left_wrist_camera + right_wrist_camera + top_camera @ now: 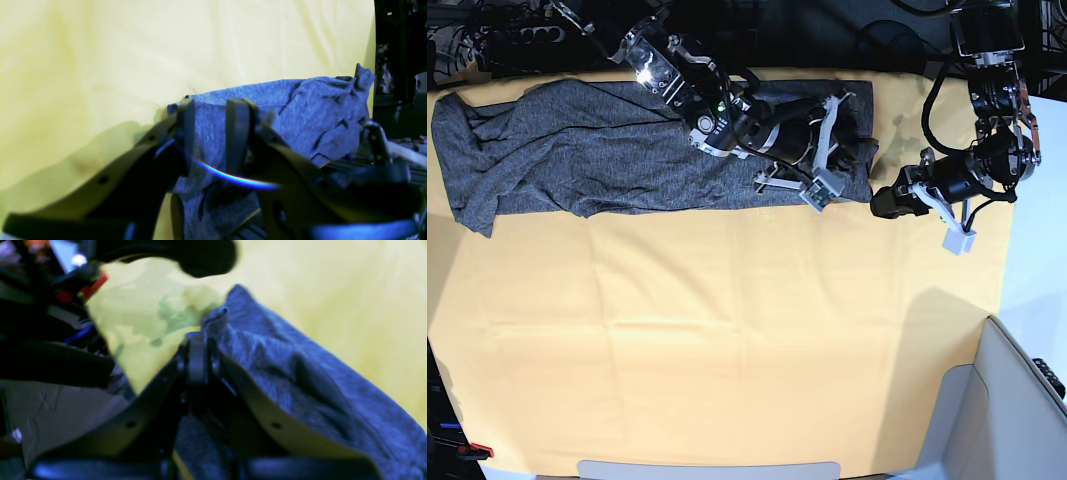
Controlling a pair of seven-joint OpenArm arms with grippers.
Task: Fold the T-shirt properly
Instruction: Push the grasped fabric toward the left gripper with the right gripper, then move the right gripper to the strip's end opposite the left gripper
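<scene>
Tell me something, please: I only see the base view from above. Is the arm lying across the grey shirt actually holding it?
Observer: Yes. In the right wrist view, the right tool is shut and pinches an edge of the T-shirt.
Operator: And the other arm, beside the shirt's end?
Observer: The left wrist view shows the left tool with its jaws apart and grey fabric showing between them.
Operator: Does the fabric lie flat there?
Observer: No. Just past that tool, the left wrist view shows it bunched into deep creases.
</scene>
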